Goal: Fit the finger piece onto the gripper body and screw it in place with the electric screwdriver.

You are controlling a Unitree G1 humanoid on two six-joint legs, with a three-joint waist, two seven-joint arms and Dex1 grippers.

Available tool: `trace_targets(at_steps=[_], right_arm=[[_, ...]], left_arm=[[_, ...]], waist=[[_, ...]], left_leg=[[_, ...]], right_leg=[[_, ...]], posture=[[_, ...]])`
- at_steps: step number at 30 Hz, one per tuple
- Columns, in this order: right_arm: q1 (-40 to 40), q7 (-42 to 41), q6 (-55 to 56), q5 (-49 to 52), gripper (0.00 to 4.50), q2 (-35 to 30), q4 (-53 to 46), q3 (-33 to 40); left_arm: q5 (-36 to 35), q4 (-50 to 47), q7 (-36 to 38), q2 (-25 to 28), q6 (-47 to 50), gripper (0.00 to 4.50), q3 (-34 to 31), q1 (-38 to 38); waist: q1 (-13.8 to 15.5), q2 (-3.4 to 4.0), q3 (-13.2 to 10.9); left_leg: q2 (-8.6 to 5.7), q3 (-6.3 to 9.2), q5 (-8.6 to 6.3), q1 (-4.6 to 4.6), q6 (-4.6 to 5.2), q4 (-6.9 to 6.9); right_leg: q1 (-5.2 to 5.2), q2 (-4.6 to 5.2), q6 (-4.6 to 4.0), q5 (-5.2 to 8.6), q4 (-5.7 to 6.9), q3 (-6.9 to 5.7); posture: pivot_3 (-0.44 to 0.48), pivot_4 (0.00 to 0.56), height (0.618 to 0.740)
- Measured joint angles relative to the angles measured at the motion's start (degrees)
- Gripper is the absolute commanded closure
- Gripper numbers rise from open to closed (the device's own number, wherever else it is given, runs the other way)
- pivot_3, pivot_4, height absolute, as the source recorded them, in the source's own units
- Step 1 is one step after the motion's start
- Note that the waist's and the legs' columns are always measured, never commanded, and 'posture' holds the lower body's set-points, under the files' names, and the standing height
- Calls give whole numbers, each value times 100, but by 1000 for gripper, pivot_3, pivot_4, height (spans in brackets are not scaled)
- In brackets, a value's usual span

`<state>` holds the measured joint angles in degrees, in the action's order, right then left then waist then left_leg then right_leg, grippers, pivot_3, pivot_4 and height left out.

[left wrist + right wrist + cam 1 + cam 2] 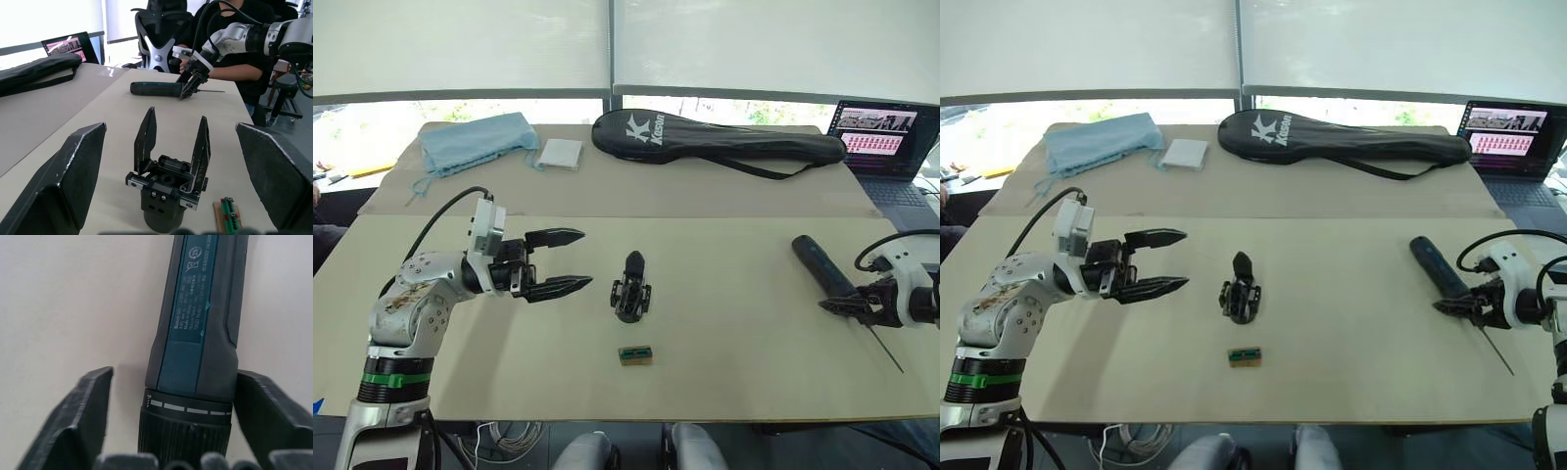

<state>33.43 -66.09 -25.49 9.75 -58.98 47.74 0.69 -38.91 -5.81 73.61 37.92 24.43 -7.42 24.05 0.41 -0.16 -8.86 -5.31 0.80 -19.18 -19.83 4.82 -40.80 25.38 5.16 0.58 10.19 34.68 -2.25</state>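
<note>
black chunky gripper body sits mid-table, two pointed fingers up, just ahead of left gripper, spread wide and aimed at it, likely to steady it. long dark cylindrical electric screwdriver lies at right, collar straddled by right gripper, one finger touching, other apart, seemingly about to grasp.

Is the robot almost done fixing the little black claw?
Not yet. Done: the finger piece seems to be sitting on the gripper body. In hand: the right gripper straddles the electric screwdriver, which lies on the table; the left gripper waits open. Left: lifting the screwdriver and screwing.
</note>
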Motion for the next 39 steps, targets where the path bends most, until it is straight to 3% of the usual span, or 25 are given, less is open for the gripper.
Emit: trace_targets(at_steps=[2, 6, 9, 14, 17, 21, 27, 29, 33, 39], right_arm=[[-4, -18, 100, -28, 2502, 0, 26, 15], [-436, -293, 98, 172, 2543, -27, -504, 259], [-1143, -553, -616, 642, 2543, -159, -2099, 509], [-2142, -267, -1847, 1192, 2543, -412, -4773, 986], [-2615, 54, -2253, 1320, 2543, -364, -5891, 1015], [-2901, 495, -2261, 1266, 2543, -169, -6283, 906], [-2931, 720, -2134, 1176, 2543, -34, -6042, 707], [-2951, 670, -2134, 1196, 1504, -25, -6028, 655], [-2973, 546, -2094, 1282, 122, -28, -6059, 639], [-2967, 410, -1863, 1237, 54, -248, -5964, 636]], left_arm=[[-90, -57, 18, 68, 125, 0, 0, -12], [-199, -245, -46, 211, 375, 0, -42, -195], [-179, -334, -130, 261, 434, 0, -52, -453], [-159, -396, -130, 338, 425, 0, -46, -554], [-118, -409, -10, 463, 359, 0, -37, -680], [13, -319, 79, 461, 93, 0, -34, -730], [184, -187, 186, 435, -105, 0, 108, -719], [199, -176, 206, 436, -106, 0, 152, -718], [270, -142, 178, 436, -149, 0, 158, -720], [302, -129, 174, 432, -311, 0, 158, -720]], waist=[[-5, 0, 0], [-11, 20, -6], [10, 68, -11], [38, 71, -13], [41, 70, -13], [63, 67, -14], [57, 65, -15], [43, 65, -15], [33, 63, -14], [32, 63, -14]], left_leg=[[0, 1, 1, 0, -1, 0], [0, 1, 1, -2, -2, 1], [-1, -4, 2, -37, 1, -9], [-2, 2, 14, -64, -17, -11], [-2, 1, 13, -65, -17, -10], [-9, -1, 13, -64, -16, -13], [-10, -2, 14, -62, -15, -12], [-10, -2, 15, -62, -16, -12], [-9, -2, 15, -58, -16, -13], [-9, -2, 15, -57, -16, -13]], right_leg=[[2, 0, 0, 0, 2, -1], [5, 0, 0, 0, 3, 1], [47, 1, 0, 0, 24, 8], [78, 0, -8, -5, 34, 5], [76, 0, -7, -5, 30, 7], [74, 4, -2, -8, 30, 8], [75, 3, -3, -8, 30, 5], [76, 3, -4, -8, 31, 6], [70, 2, -3, -8, 31, 7], [71, 2, -4, -8, 32, 6]], posture=[[0, 150, 740], [0, 150, 740], [0, 150, 740], [0, 150, 740], [0, 150, 740], [0, 150, 740], [0, 150, 740], [0, 150, 740], [0, 150, 740], [0, 150, 740]])
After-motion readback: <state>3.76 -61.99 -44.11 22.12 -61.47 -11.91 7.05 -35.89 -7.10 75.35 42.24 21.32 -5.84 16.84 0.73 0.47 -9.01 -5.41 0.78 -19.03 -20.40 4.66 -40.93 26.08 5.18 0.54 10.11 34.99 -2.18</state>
